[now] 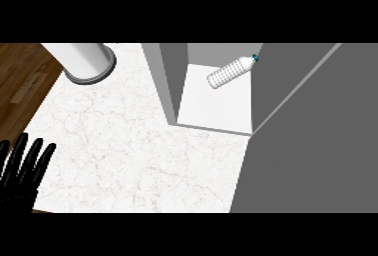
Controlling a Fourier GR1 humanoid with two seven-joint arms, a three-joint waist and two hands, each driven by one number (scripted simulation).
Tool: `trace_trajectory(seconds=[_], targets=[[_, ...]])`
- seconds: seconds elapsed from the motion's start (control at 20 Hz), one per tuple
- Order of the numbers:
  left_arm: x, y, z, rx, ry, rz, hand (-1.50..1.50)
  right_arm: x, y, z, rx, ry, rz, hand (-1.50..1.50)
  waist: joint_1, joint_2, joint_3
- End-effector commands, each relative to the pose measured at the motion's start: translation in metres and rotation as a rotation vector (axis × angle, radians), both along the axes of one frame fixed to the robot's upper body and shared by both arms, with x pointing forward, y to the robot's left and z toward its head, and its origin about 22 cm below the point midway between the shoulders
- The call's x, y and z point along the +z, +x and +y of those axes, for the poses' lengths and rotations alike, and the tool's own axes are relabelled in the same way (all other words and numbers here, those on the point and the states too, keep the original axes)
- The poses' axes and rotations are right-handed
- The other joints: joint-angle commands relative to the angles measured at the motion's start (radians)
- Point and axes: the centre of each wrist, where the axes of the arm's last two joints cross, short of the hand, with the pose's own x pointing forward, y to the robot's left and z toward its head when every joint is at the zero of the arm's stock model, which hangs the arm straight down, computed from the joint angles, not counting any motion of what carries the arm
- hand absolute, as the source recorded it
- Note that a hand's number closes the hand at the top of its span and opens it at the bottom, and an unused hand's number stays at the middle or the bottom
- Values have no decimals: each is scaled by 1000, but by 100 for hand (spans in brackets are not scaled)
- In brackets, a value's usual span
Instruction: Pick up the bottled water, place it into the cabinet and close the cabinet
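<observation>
Head view: bottled water (231, 72) inside cabinet (166, 80); left hand (21, 167) fingers released at counter (133, 160) edge.

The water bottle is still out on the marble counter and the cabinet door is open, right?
Not quite. The head view shows the water bottle lying tilted inside the cabinet, on its white shelf, not out on the marble counter. The cabinet door is open, as you said.

I see a white marbled worktop (140, 160) carrying a grey cabinet (166, 75). Left of the cabinet, near the worktop's far edge, stands a white cylindrical canister (85, 60). Inside the cabinet, a water bottle (230, 72) lies tilted on its white floor.
</observation>
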Motion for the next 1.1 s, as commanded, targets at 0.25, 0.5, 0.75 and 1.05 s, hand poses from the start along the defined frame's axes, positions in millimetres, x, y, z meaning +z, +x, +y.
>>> trace_trajectory(seconds=[0.25, 0.5, 0.75, 1.05], targets=[[9, 2, 18, -55, 32, -19, -150, 12, 5, 24, 210, 8, -38, 150, 67, 24, -5], [14, 3, 19, -86, 33, -26, -150, 17, 14, 18, 257, -105, -108, 150, 102, 25, -9], [14, 4, 21, -92, 36, -16, -150, 26, 24, 13, 309, -173, -210, 150, 109, 19, -12], [19, 6, 31, -93, 55, -19, -150, 24, 30, 16, 314, -195, -203, 150, 106, 18, -13]])
